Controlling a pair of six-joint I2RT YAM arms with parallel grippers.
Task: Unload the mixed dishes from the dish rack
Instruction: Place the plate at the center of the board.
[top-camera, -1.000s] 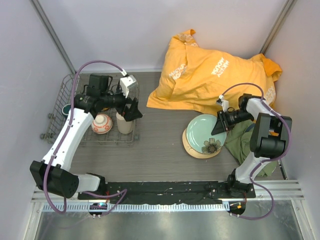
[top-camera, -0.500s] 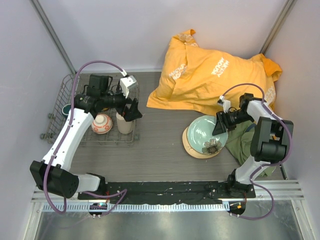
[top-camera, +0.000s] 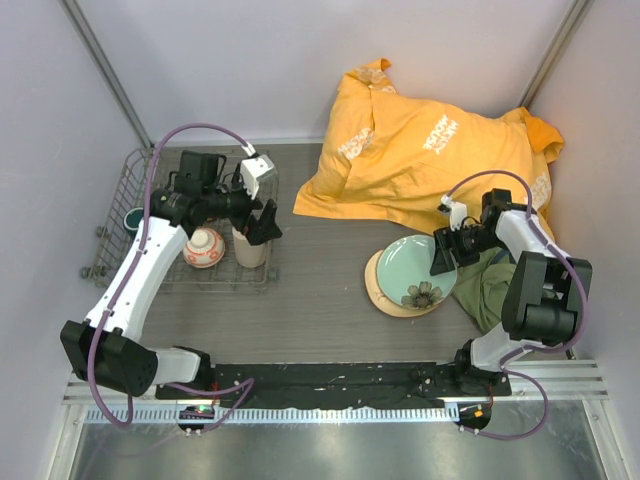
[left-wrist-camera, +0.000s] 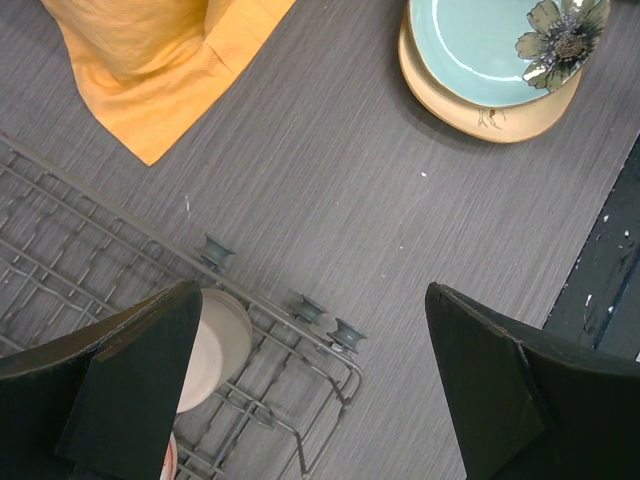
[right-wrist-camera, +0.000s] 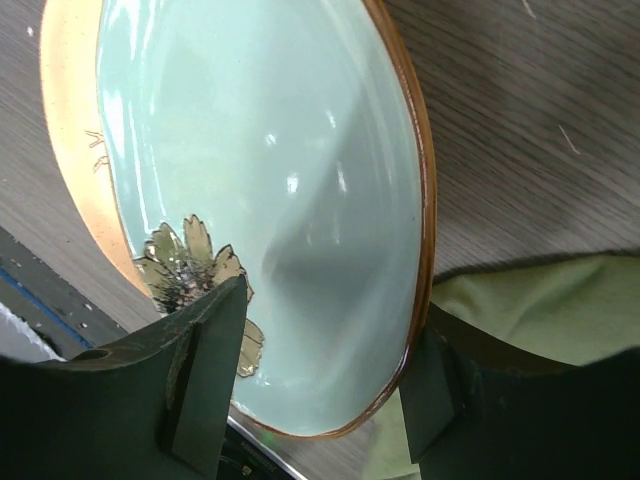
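Observation:
The grey wire dish rack (top-camera: 112, 215) stands at the left. It holds the dark green mug (top-camera: 133, 217), the white-and-red bowl (top-camera: 204, 248) and the beige cup (top-camera: 248, 250). My left gripper (top-camera: 264, 222) hangs open and empty just above the cup (left-wrist-camera: 225, 340), at the rack's right corner (left-wrist-camera: 340, 370). The pale green flower plate (top-camera: 410, 268) rests tilted on the yellow patterned plate (top-camera: 385, 295). My right gripper (top-camera: 443, 252) is opening around the green plate's right rim (right-wrist-camera: 415, 250), one finger on its face and one outside.
A big orange cloth (top-camera: 430, 150) lies heaped at the back right. A green cloth (top-camera: 490, 285) lies under the right gripper, also in the right wrist view (right-wrist-camera: 540, 300). The orange cloth's corner (left-wrist-camera: 160, 90) reaches near the rack. A black strip (top-camera: 330, 378) runs along the front.
The right gripper has drawn right and lower with the green plate, which now lies flatter on the yellow plate. The left gripper has barely shifted.

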